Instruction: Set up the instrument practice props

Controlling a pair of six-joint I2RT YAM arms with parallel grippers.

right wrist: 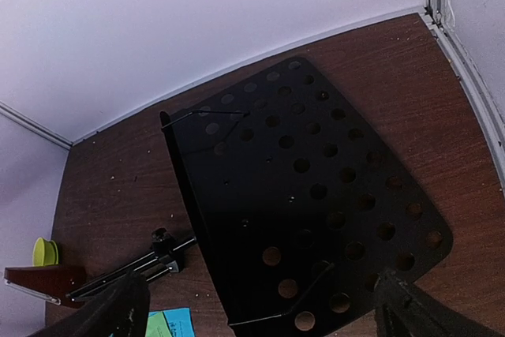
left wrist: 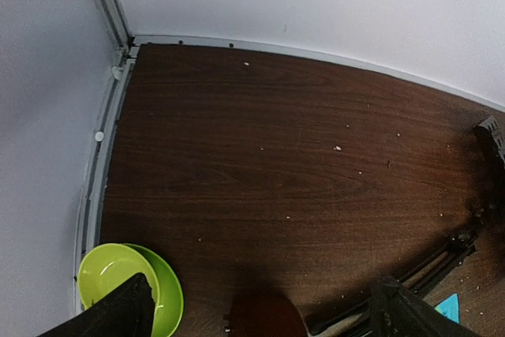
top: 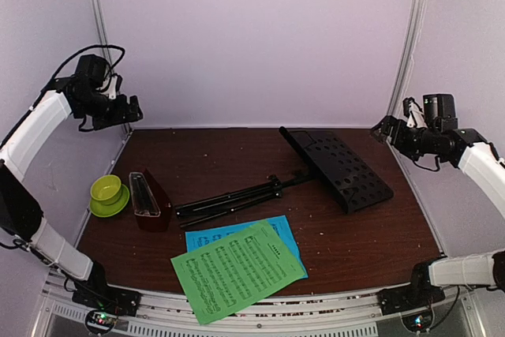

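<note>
Music stand point(top: 339, 167), Ana: where was it?

Flat on the worktop point(top: 237, 155), Ben. Its black perforated desk lay face up toward 2 o'clock, and its folded legs point(top: 229, 201) ran from there toward 8 o'clock. The right wrist view looked slantwise down on that desk point(right wrist: 300, 211).

And the pincers?

Both were spread wide and held nothing. The left pincer point(top: 126, 110) hung in the air out at 10 o'clock, near the wall. Its own camera showed its two fingertips far apart point(left wrist: 260, 313) with the metronome between them. The right pincer point(top: 387, 128) hung at 2 o'clock, just beyond the desk's far corner, jaws equally wide point(right wrist: 264, 305), touching nothing.

The other props?

The green sheet point(top: 237, 270) lay at 6 o'clock on top of the blue sheet point(top: 209, 237), covering most of it. One near corner of the green sheet reached past the worktop's edge. The metronome point(top: 148, 199) sat at 9 o'clock, just off the tips of the legs. A lime cup point(top: 106, 189) on its saucer point(top: 110, 207) stood beside it, closer to the wall.

The surface and room?

Dark wood grain, speckled with pale crumbs. The walls point(top: 260, 37) were plain pale lilac, with metal rails point(top: 99, 13) in the corners.

Any writing?

Only printed staves on both sheets. The heading on the green one was too small to read.
</note>
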